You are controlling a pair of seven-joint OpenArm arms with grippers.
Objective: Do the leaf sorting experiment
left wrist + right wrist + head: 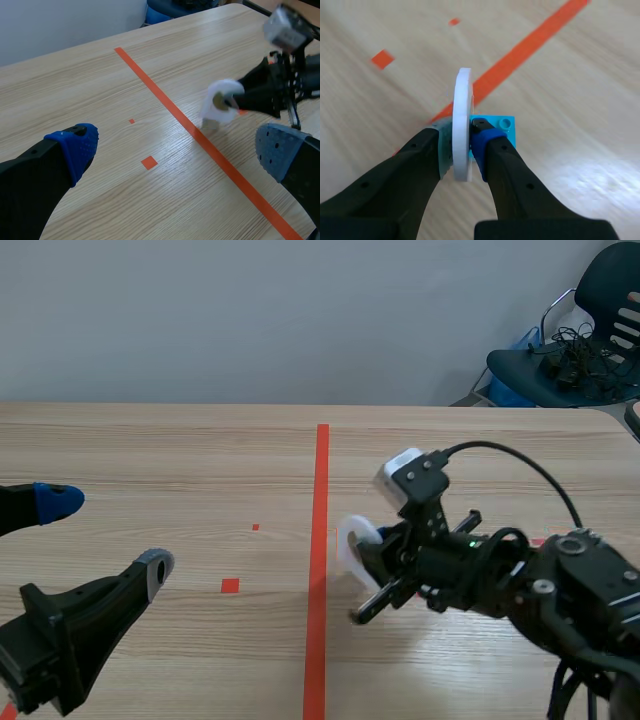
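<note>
Pinching a white disc (462, 100) on edge in the right gripper (462, 150), one pad on each flat face, rim standing up past the fingertips, close by the orange tape line (520, 50). Lies well ahead of the left gripper (177, 147), splayed wide on nothing. Only from the right wrist: a light-blue studded block (502, 125) just beyond the blue-padded finger.

Scene camera: high between the arms, facing across the surface (180, 450) to the far wall (250, 310); the tape line (321, 500) runs up frame centre. Left wrist camera: behind the left claw (177, 150), angled forward and down, mid-range. Right wrist camera: very close behind the right claw (461, 145). All three views share the tape line and the white disc (355, 538).
</note>
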